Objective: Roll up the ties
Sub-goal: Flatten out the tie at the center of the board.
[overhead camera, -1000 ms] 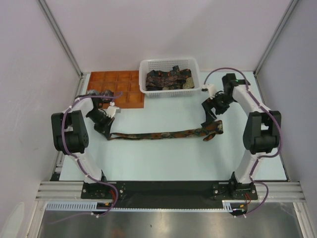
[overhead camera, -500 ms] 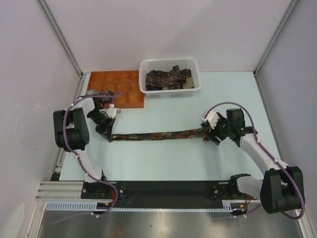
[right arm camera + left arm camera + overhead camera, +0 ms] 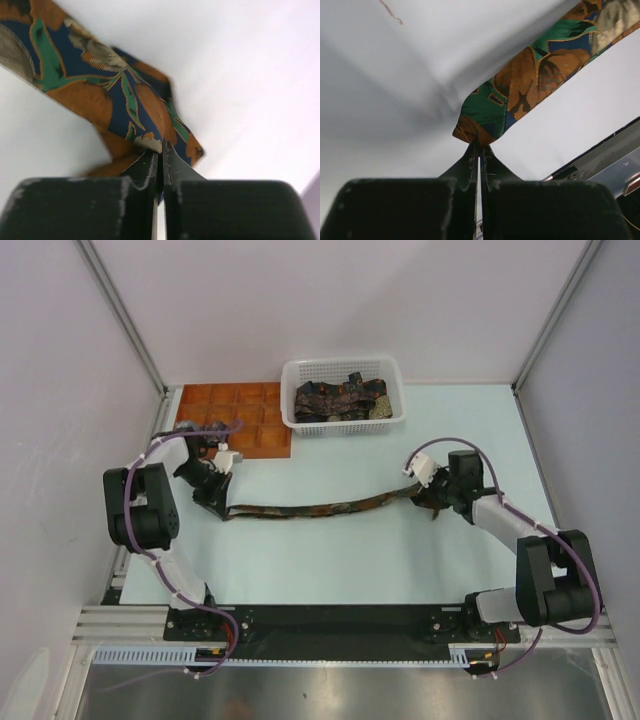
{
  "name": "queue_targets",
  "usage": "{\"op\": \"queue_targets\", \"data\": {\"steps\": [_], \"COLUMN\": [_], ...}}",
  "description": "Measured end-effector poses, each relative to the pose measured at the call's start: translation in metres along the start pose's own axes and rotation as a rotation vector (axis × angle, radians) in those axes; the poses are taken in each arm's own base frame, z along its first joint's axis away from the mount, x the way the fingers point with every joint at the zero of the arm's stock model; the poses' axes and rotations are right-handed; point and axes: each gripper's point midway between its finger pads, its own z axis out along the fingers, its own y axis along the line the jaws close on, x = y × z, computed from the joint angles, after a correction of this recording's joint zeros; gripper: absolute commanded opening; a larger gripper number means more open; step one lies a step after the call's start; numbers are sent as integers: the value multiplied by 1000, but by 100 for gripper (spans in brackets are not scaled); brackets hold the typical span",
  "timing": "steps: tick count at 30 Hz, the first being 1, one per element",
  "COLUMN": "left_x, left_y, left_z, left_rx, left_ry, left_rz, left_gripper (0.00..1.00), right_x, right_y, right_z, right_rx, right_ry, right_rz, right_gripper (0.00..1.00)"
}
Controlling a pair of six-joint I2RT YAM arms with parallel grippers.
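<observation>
The pale table (image 3: 350, 550) is carrying everything. One tie (image 3: 320, 507) is lying stretched across its middle, running from about 9 o'clock to about 3 o'clock and bowing slightly. Both of its ends are disappearing under the grippers in the top view, so their shape is not showing there.

At 11 o'clock the orange-brown compartment tray (image 3: 245, 410) is sitting against the back edge. Its near-left cells are partly covered by the left arm and its cable, and something dark there is too small to make out. Touching the tray's right side, at 12 o'clock, the white mesh basket (image 3: 343, 427) is holding more ties (image 3: 340, 398) in a tangled heap; how many, I cannot tell.

The left gripper (image 3: 212, 498) is pinching the tie's 9 o'clock end. In its wrist view the fingers (image 3: 470, 160) are pressed together on the fabric (image 3: 530, 85), whose tip is showing beside them. The right gripper (image 3: 428, 502) is clamping the 3 o'clock end. Its wrist view shows fingers (image 3: 172, 162) squeezed on folded cloth (image 3: 100, 85), blurred at the fold.
</observation>
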Motion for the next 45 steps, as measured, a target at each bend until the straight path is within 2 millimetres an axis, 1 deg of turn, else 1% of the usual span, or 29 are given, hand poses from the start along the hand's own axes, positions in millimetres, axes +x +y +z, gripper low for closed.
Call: {"op": "queue_targets", "data": {"steps": [2, 5, 7, 9, 11, 13, 15, 16, 17, 19, 21, 22, 23, 24, 27, 28, 30, 31, 32, 33, 34, 36, 37, 38, 39, 40, 41, 43, 45], "left_x": [-4, -10, -11, -5, 11, 34, 62, 71, 83, 90, 88, 83, 77, 70, 45, 38, 22, 17, 11, 5, 1, -4, -5, -6, -7, -8, -11, -17, -24], "left_y": [-4, -16, -30, -49, -72, -92, -106, -107, -107, -102, -91, -81, -73, -64, -36, -29, -9, -2, 5, 12, 18, 27, 29, 29, 28, 27, 24, 18, 8], "left_z": [-5, -16, -25, -36, -41, -43, -40, -37, -32, -25, -17, -10, -5, -1, 5, 6, 6, 5, 4, 3, 1, -4, -6, -8, -11, -15, -19, -32, -48], "left_rx": [1, 12, 21, 29, 30, 31, 39, 39, 47, 57, 80, 88, 84, 80, 46, 35, 1, -11, -21, -31, -41, -54, -54, -48, -38, -32, -26, -27, -49], "left_ry": [-33, -98, -151, -191, -205, -193, -156, -133, -89, -22, 53, 100, 121, 143, 167, 167, 161, 157, 149, 139, 126, 97, 88, 70, 51, 33, 6, -59, -138], "left_rz": [10, 36, 74, 127, 201, 261, 292, 289, 273, 243, 205, 186, 177, 163, 144, 138, 118, 110, 97, 85, 75, 54, 55, 47, 43, 45, 53, 80, 129], "left_gripper": [0, 0, 0, 0, 0, 0, 0, 0, 0, 0, 0, 0, 0, 0, 0, 2, 7, 11, 22, 27, 47, 56, 63, 67, 71, 77, 81, 86, 87], "right_x": [-2, -5, -6, -5, 0, 7, 16, 21, 25, 34, 36, 38, 38, 37, 34, 34, 32, 31, 29, 27, 25, 20, 20, 22, 24, 29, 34, 50, 64], "right_y": [-16, -36, -46, -51, -45, -32, -14, -3, 7, 32, 51, 56, 59, 60, 53, 49, 42, 40, 36, 32, 27, 14, 8, 2, -4, -11, -18, -33, -45], "right_z": [-8, -33, -64, -95, -126, -147, -156, -157, -154, -140, -120, -102, -88, -69, -25, -14, 2, 4, 6, 8, 10, 15, 15, 15, 14, 13, 11, 5, -4], "right_rx": [14, -19, -82, -133, -192, -248, -326, -381, -440, -614, -791, -867, -914, -966, -1004, -1005, -1002, -1004, -994, -980, -966, -920, -904, -886, -869, -851, -832, -787, -749], "right_ry": [7, 21, 37, 52, 75, 98, 124, 136, 154, 198, 244, 270, 290, 314, 345, 352, 372, 381, 383, 383, 378, 364, 361, 359, 358, 359, 361, 368, 379], "right_rz": [11, 9, -13, -44, -93, -142, -187, -210, -221, -239, -242, -234, -226, -218, -197, -188, -165, -152, -143, -136, -130, -111, -94, -73, -47, -14, 25, 105, 180], "right_gripper": [0, 0, 0, 0, 0, 0, 0, 0, 0, 0, 0, 1, 6, 9, 21, 30, 36, 47, 52, 55, 62, 76, 78, 85, 98, 99, 99, 99, 97]}}
